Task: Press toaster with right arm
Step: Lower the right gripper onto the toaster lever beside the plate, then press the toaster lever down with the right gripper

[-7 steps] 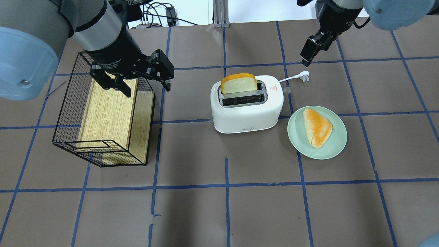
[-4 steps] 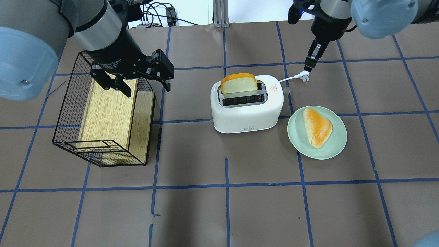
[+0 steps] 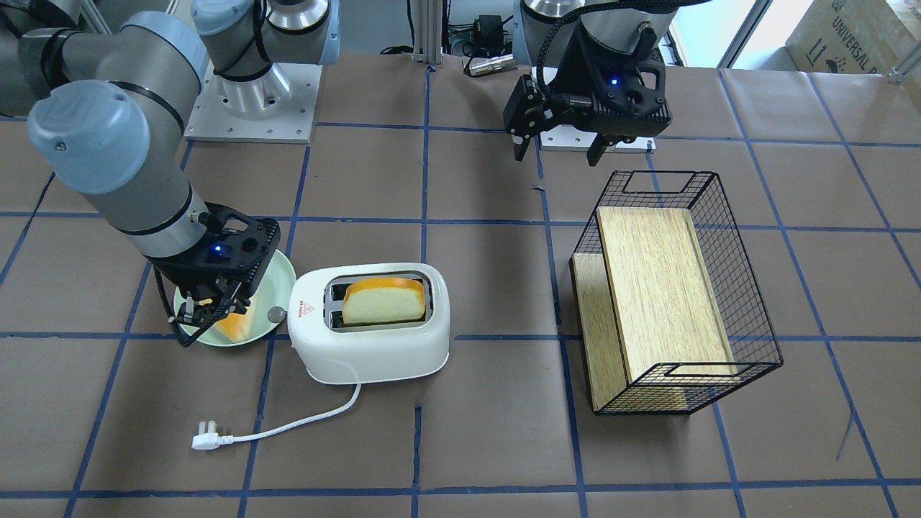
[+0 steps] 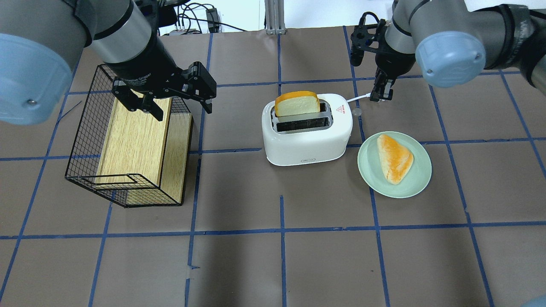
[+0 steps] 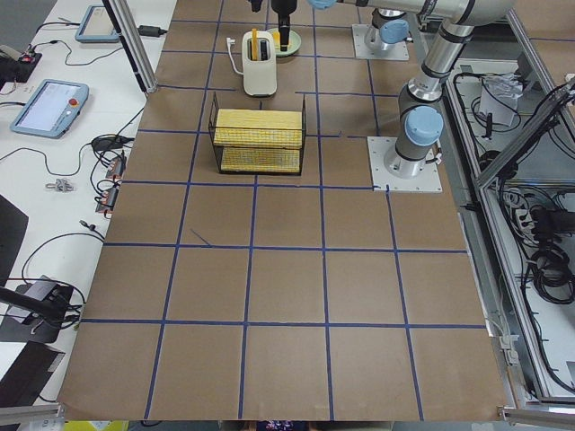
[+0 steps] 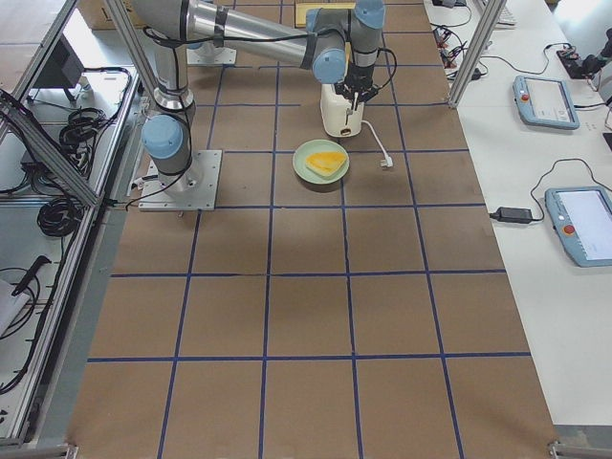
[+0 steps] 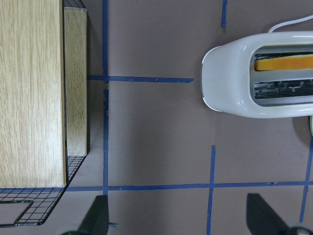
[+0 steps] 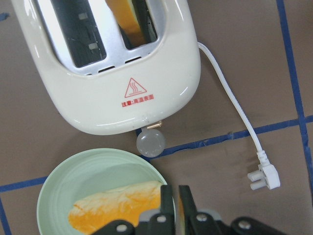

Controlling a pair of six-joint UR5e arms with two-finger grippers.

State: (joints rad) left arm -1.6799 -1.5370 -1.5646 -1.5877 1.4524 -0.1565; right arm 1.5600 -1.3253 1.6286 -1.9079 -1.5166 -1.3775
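The white toaster stands mid-table with a bread slice in its far slot. Its red triangle mark and silver knob face the right arm's side. My right gripper is shut and empty, and hovers off the knob end, apart from the toaster. In the front-facing view the right gripper hangs over the green plate. The right wrist view shows the toaster, the knob and the right gripper with its fingers nearly together. My left gripper is open over the bare table beside the basket.
A green plate with a bread piece lies right of the toaster. The white cord ends in a plug on the table. A black wire basket holding a wooden board stands at the left.
My right arm has swung in toward the toaster's knob end, and its gripper has come down from the far table edge to near the green plate. The left arm has not moved.
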